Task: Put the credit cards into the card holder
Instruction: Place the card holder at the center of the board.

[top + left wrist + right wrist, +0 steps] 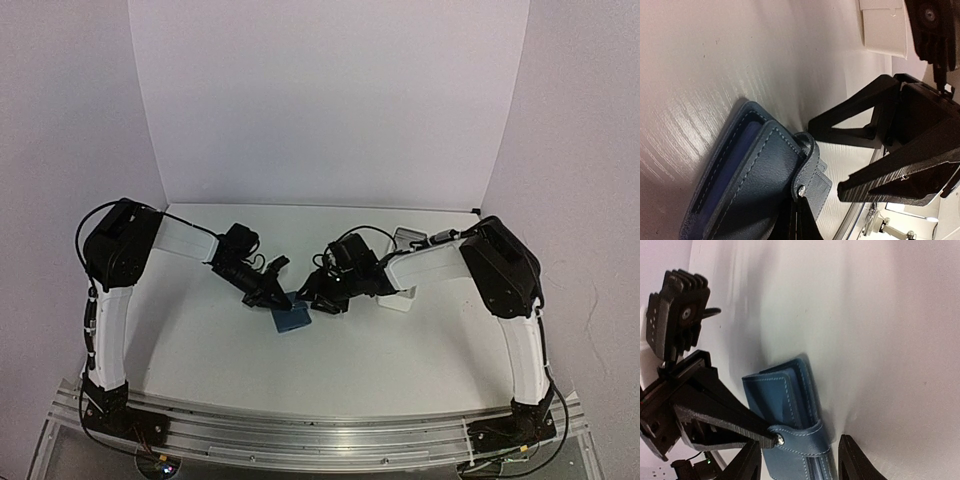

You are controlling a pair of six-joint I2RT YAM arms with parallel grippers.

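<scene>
The dark-blue card holder [292, 320] lies folded on the white table between both grippers. In the left wrist view the card holder [750, 180] has its snap tab [812, 160] curled up. My left gripper [801, 200] is shut, its tips pinching the end of that tab by the metal stud. In the right wrist view my right gripper [800, 462] is open, one finger [747, 462] on each side of the card holder [785, 395], with gaps between fingers and leather. The left gripper's tip meets the stud [780, 440]. No credit cards can be made out.
A long white tray [398, 300] stands just right of the right gripper, under its wrist, and shows as the tray [885, 25] at the top of the left wrist view. White backdrop walls close off the table's back and sides.
</scene>
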